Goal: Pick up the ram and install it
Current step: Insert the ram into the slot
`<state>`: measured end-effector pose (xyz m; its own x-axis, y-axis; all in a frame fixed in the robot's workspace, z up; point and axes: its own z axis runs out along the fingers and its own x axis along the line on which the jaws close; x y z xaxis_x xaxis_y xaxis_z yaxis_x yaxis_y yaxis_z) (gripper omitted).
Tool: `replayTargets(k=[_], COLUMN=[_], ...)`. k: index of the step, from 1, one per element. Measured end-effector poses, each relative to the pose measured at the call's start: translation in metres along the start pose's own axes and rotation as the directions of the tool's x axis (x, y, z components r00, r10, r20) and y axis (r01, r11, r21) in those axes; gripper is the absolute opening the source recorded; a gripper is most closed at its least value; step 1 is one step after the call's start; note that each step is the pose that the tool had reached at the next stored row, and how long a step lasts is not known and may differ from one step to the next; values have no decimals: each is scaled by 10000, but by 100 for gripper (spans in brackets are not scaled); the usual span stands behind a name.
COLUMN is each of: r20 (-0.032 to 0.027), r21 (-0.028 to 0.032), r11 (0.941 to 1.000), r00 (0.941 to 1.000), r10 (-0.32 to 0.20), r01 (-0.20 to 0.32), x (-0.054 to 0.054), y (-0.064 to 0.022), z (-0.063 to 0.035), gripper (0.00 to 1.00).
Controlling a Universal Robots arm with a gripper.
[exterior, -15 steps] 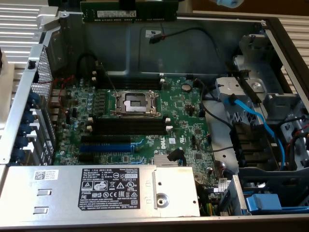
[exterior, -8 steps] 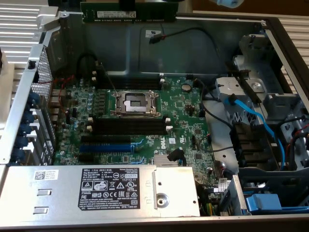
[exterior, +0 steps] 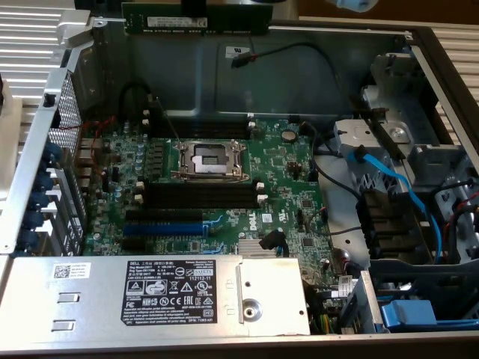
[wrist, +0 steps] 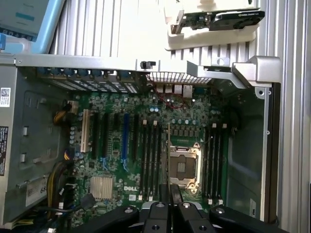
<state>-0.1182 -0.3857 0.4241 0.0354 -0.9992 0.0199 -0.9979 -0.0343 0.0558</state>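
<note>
Gripper (wrist: 169, 194), fingers clamped on a long green ram stick (exterior: 217, 19), hovers over the green motherboard (exterior: 299, 179); seating likely needs alignment with empty black slots (exterior: 198, 196).

Greens, blacks and greys inside an open grey metal computer case (exterior: 299, 75)

The long narrow green circuit-board ram stick (exterior: 194, 21) carries a white label strip. The large green motherboard (exterior: 290, 188) is speckled with small silver and black parts. On it sit long black memory slots (exterior: 198, 196), a bright blue expansion slot (exterior: 163, 227) and a silver-framed square processor socket (exterior: 209, 158). Beside the motherboard, the pale grey sheet-metal power supply cover (exterior: 97, 314) bears a black sticker with white print (exterior: 171, 293), light blue flat cables (exterior: 389, 183) run over grey metal, and a grey perforated grille (exterior: 71, 112) shows a fine dot pattern. The silvery-white worktop (exterior: 30, 34) is ribbed in even stripes. The matt black tool (wrist: 170, 196) has round silver-grey bolt heads.
</note>
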Motion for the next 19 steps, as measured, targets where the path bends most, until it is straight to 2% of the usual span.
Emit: replayTargets(k=[2,5,19], r20=[61,82,99], r21=[-28,-48,-54], r11=[10000,10000,9999], r00=[10000,10000,9998], r10=[-3,-3,156], r01=[3,4,-155], x=[-1,-1,15], y=[-1,-5,-58], z=[11,56,308], gripper=[12,12,12])
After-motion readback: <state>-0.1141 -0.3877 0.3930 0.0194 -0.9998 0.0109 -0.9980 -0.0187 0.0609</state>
